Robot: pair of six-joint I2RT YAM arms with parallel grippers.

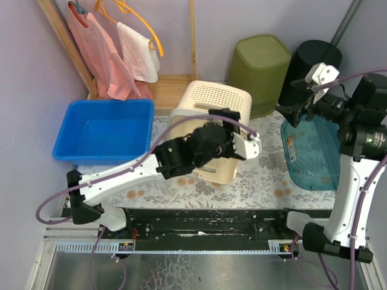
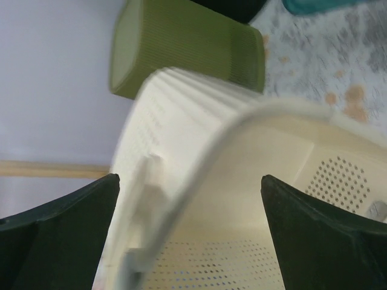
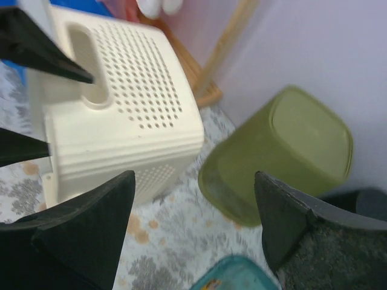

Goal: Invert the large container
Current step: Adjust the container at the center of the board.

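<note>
The large container (image 1: pixel 217 99) is a cream perforated basket lying tipped on its side on the flowered table cover, its open mouth towards the arms. My left gripper (image 1: pixel 245 136) is at the basket's near rim. In the left wrist view the jaws (image 2: pixel 190 181) stand wide open astride the rim (image 2: pixel 199 121), with gaps on both sides. My right gripper (image 1: pixel 302 93) hangs open and empty in the air to the right of the basket (image 3: pixel 133 109). Between the right gripper's fingers (image 3: pixel 193 178) there is nothing.
An upturned green bin (image 1: pixel 260 63) and a black bin (image 1: pixel 314 60) stand behind and to the right of the basket. A teal tray (image 1: pixel 311 151) lies at the right, a blue tub (image 1: pixel 103 130) at the left. Cloths on hangers (image 1: pixel 115 54) hang at the back left.
</note>
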